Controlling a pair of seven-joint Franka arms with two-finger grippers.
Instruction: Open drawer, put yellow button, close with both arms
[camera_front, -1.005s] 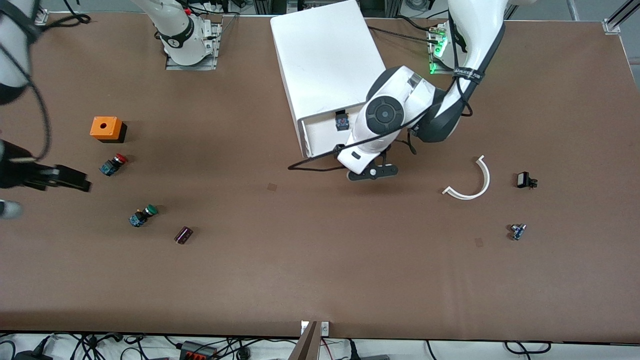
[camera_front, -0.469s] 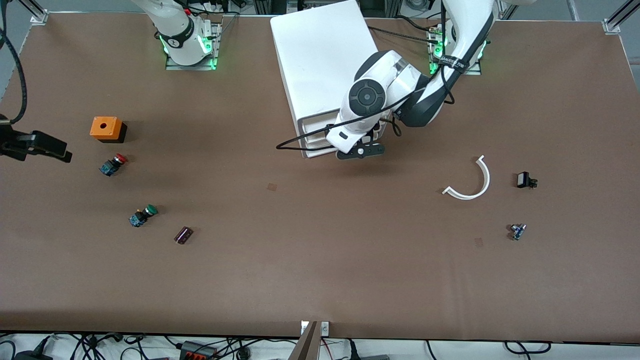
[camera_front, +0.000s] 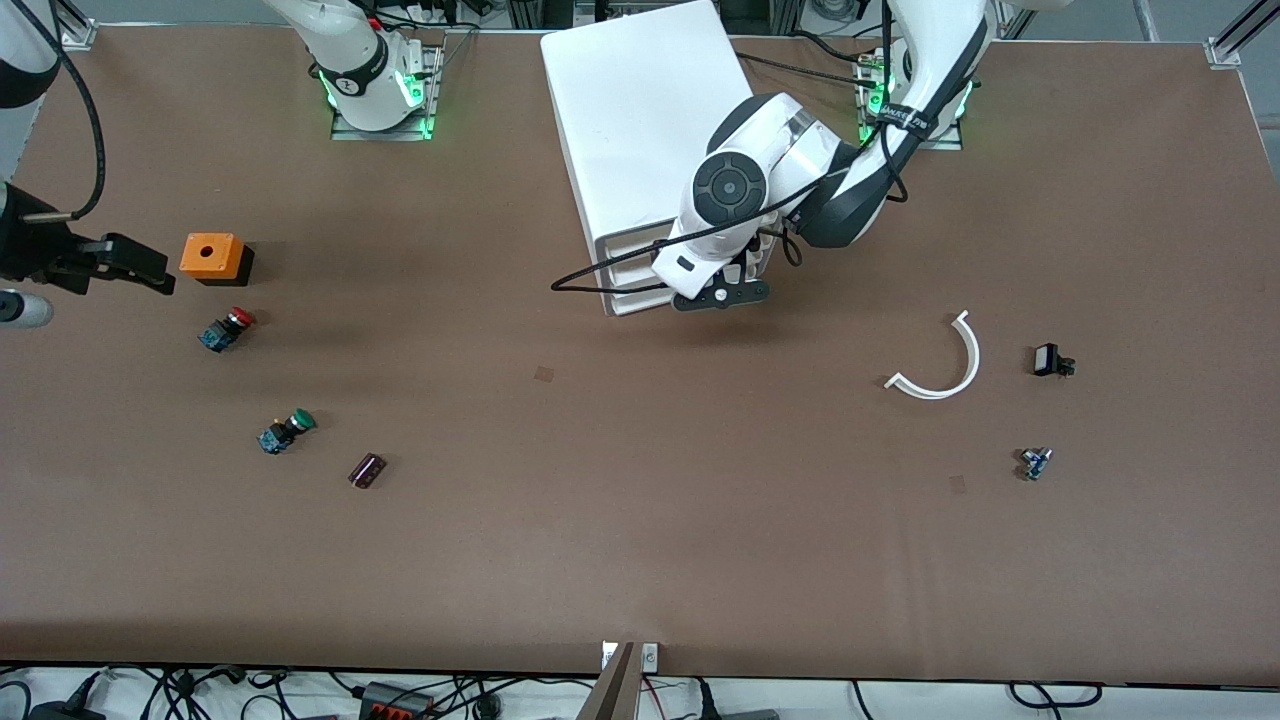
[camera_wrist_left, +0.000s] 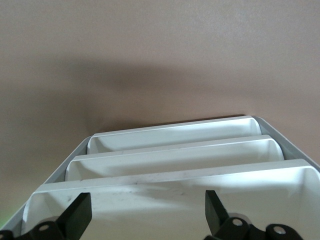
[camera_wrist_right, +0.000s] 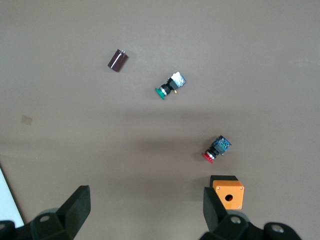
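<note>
The white drawer cabinet (camera_front: 650, 130) is shown with all drawer fronts (camera_wrist_left: 175, 150) flush. The yellow button is hidden from every view. The left pincer (camera_wrist_left: 145, 215), fingers spread and empty, is held against the drawer fronts. The right pincer (camera_wrist_right: 145, 212), likewise spread, hangs over the worktop (camera_front: 640, 520) beside the orange box (camera_front: 212, 256), at the right arm's end.

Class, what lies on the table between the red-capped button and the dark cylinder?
In the front view, the green-capped button lies between the red-capped button and the dark cylinder.
</note>
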